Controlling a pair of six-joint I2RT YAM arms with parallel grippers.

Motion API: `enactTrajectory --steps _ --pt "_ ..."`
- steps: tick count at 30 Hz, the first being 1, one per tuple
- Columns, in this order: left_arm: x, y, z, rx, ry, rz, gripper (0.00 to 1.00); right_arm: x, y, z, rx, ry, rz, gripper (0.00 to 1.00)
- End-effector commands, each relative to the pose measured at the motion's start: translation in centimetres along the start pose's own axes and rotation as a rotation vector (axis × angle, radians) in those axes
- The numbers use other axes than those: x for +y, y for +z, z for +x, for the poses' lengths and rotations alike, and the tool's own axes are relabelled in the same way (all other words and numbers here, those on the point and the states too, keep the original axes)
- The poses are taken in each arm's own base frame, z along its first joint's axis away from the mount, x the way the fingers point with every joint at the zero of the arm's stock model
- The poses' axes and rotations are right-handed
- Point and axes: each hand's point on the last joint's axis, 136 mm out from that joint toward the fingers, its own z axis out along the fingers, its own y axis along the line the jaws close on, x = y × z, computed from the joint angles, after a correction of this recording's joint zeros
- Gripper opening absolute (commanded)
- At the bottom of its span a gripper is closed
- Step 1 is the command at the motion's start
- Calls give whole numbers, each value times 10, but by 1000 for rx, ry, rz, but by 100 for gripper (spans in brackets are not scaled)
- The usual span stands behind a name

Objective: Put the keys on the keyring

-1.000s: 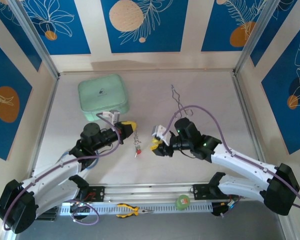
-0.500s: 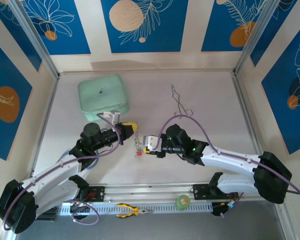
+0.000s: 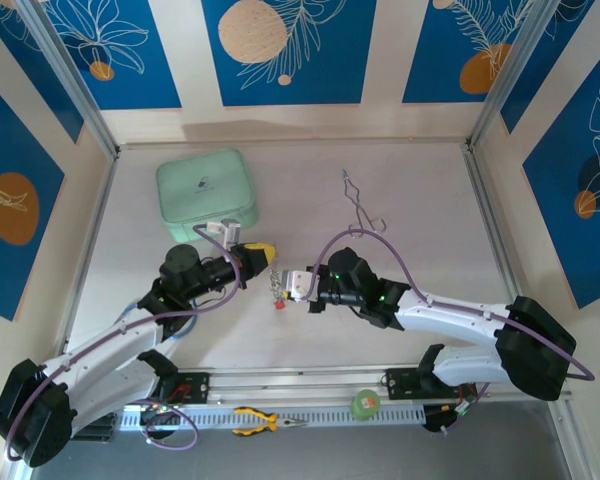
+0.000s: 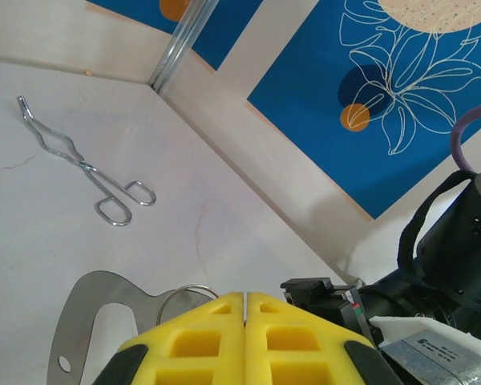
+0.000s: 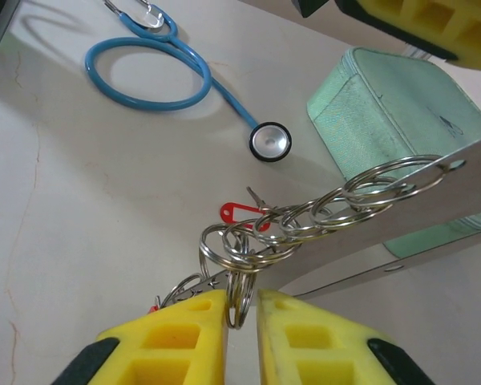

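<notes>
My left gripper (image 3: 263, 253) (image 4: 245, 301) is shut on the keyring (image 4: 84, 321), a flat grey metal loop (image 5: 433, 188) held above the table. A chain of silver split rings (image 5: 305, 216) hangs from the keyring (image 3: 275, 283). A tiny key with a red tag (image 5: 240, 212) dangles at the chain's low end (image 3: 278, 305). My right gripper (image 3: 292, 287) (image 5: 242, 301) has its yellow jaws drawn close around the lowest split ring (image 5: 240, 293). The left pad touches that ring, and a sliver of gap shows on the right side.
A mint-green case (image 3: 206, 190) lies at the back left. Thin silver tongs (image 3: 360, 205) (image 4: 88, 164) lie behind the right arm. Yellow-handled pliers (image 3: 265, 421) and a green round thing (image 3: 365, 404) rest on the front rail. A blue looped tube (image 5: 156, 76) lies beyond the chain.
My right gripper has moved left to the hanging chain, and its jaws have narrowed around the lowest ring. The left gripper has kept still with the keyring.
</notes>
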Motion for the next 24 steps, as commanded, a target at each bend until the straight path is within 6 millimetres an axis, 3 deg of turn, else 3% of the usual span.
enactTrajectory --steps 1,4,7,13,15,20,24 --pt "-23 1 -21 -47 37 76 0 -2 2 -10 -33 -21 7 12" --pt "-20 1 -20 -44 39 64 0 -1 1 -10 -29 -19 2 0" --pt "-11 0 -22 -60 49 9 2 -1 -2 -9 -18 9 -5 0" --pt "28 -15 -32 -130 95 -240 62 -2 -16 -4 77 229 -50 0" --pt "42 -23 -30 -114 116 -335 70 -4 -22 -4 129 338 -73 0" --pt "65 -45 -11 -43 173 -482 73 -13 -32 -6 215 541 -90 0" --pt "68 -58 6 8 212 -496 65 -27 -35 -5 266 629 -63 0"
